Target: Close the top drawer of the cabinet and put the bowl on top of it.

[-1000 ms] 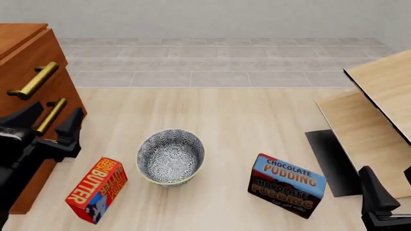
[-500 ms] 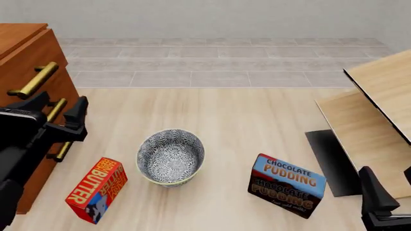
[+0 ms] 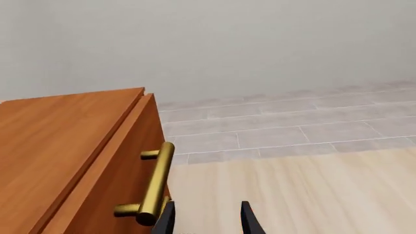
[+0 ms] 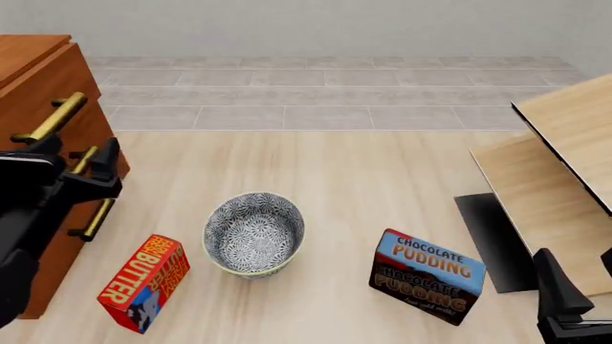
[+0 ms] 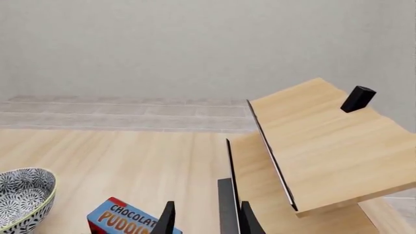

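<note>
The reddish-brown cabinet [image 4: 53, 79] stands at the far left. Its top drawer [image 3: 117, 185] carries a long brass handle [image 4: 46, 122], which also shows in the left wrist view [image 3: 156, 183]. My left gripper [image 4: 74, 154] is open, right at the cabinet's front just below that handle, and its fingertips [image 3: 165, 219] hold nothing. I cannot tell if it touches the wood. The patterned bowl [image 4: 254, 233] sits upright on the table to its right, also seen in the right wrist view [image 5: 23, 195]. My right gripper [image 4: 583, 287] is open and low at the near right.
A red butter box [image 4: 143, 282] lies near the cabinet's foot, left of the bowl. A chocolate pudding box [image 4: 428, 276] stands right of the bowl. Pale wooden furniture [image 4: 564, 165] with a dark panel fills the right side. Lower brass handles [image 4: 96, 218] show on the cabinet.
My left gripper has risen and then swung left against the cabinet's front, just under the top handle. The right arm, bowl and boxes have not moved.
</note>
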You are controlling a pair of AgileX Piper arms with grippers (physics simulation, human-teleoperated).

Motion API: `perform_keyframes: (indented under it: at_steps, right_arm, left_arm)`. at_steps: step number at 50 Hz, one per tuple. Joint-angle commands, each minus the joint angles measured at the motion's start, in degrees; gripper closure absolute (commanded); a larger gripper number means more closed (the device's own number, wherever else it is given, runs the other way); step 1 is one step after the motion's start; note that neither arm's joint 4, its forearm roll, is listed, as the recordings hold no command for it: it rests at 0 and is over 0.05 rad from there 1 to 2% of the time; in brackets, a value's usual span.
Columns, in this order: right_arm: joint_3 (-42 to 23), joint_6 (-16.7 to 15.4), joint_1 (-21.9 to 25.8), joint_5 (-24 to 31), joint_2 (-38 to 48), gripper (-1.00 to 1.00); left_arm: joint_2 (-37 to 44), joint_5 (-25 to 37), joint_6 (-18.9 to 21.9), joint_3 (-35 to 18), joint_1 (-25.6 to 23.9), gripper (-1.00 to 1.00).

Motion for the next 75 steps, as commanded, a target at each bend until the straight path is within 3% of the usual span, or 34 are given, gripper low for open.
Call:
perform_keyframes:
  at_steps: [1, 29, 41, 62, 75]
  right_arm:
    - [0.0, 0.0, -0.2, 0.1, -0.1, -1.00]
    - [0.0, 0.4, -0.5, 0.1, -0.3, -1.00]
    - [0.0, 0.6, -0.6, -0.1, -0.2, -1.00]
    - [0.0, 0.6, -0.6, -0.1, -0.3, -1.00]
    - [-0.2, 0.4, -0.6, 0.0, -0.3, -1.00]
  left_arm:
    - [0.5, -0.6, -0.3, 0.0, 3.0, -1.00]
    - [1.2, -1.3, 0.5, -0.6, 10.7, -1.00]
    - [1.2, -3.0, 0.3, -0.5, 18.5, -1.00]
    - [0.7, -2.8, 0.4, 0.3, 19.2, -1.00]
    - [-6.5, 4.4, -1.7, 1.2, 13.9, -1.00]
